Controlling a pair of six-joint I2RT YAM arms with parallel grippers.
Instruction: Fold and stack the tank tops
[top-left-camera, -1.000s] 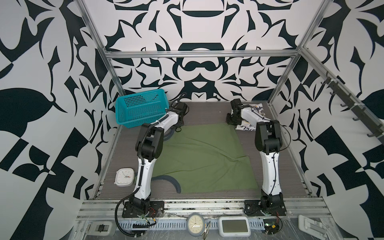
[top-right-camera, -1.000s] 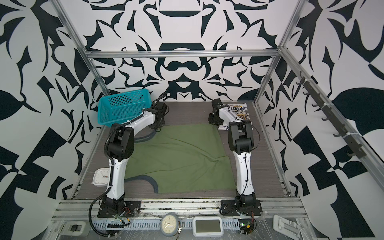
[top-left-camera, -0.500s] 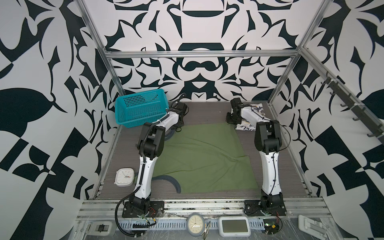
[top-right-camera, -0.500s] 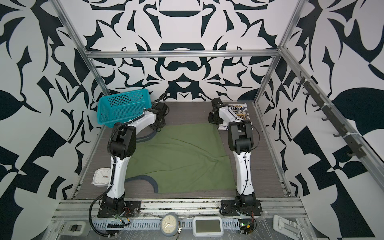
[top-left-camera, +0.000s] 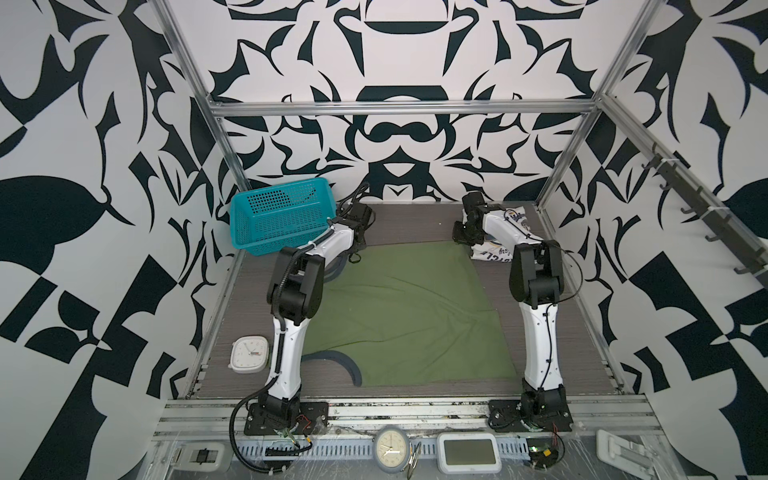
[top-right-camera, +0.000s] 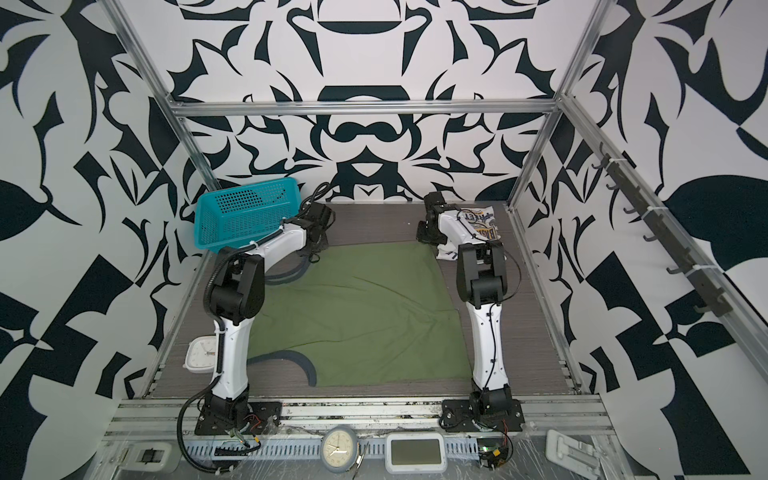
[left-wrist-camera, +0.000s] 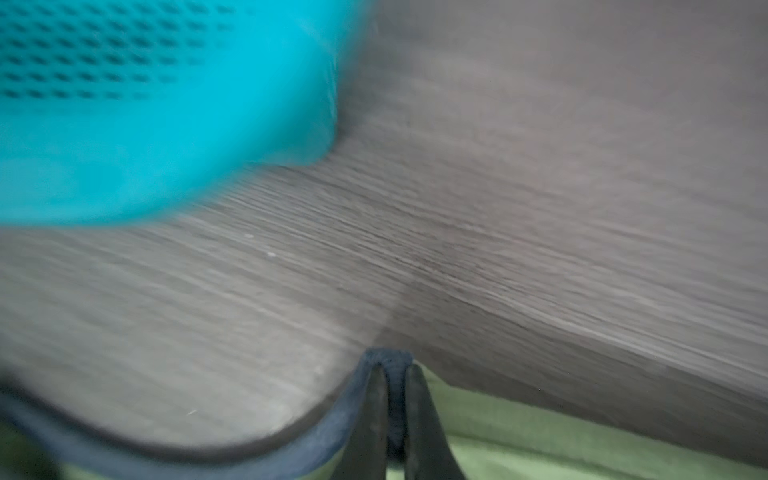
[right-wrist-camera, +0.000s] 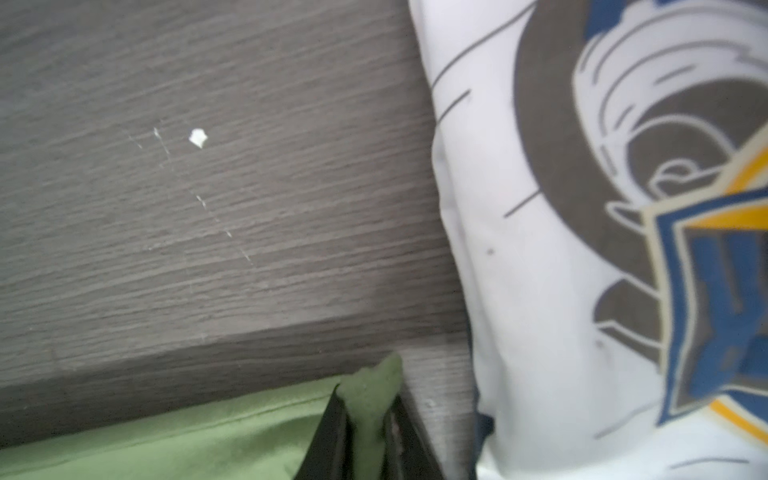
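Left arm: stretched far forward, elbow raised. The left gripper (left-wrist-camera: 392, 376) is clamped on the navy trim (left-wrist-camera: 332, 430) of the olive green tank top (top-left-camera: 407, 307), just beside the teal mesh basket (top-left-camera: 282, 218).
Right arm: likewise extended. The right gripper (right-wrist-camera: 370, 401) pinches that top's far corner, well apart from the basket.
White tank top (right-wrist-camera: 519, 291): folded, well apart from the basket.
Change: arms and tops sit as they did a second ago.

The grey wood-grain counter (top-left-camera: 415, 220) is being covered, from the left hand (left-wrist-camera: 393, 368) and the right hand (right-wrist-camera: 365, 392) back toward the arm bases, by the spread olive green tank top (top-left-camera: 407, 307). The folded white tank top (right-wrist-camera: 519, 291) lies just beside the right hand, and the teal basket (top-left-camera: 278, 220) near the left hand.
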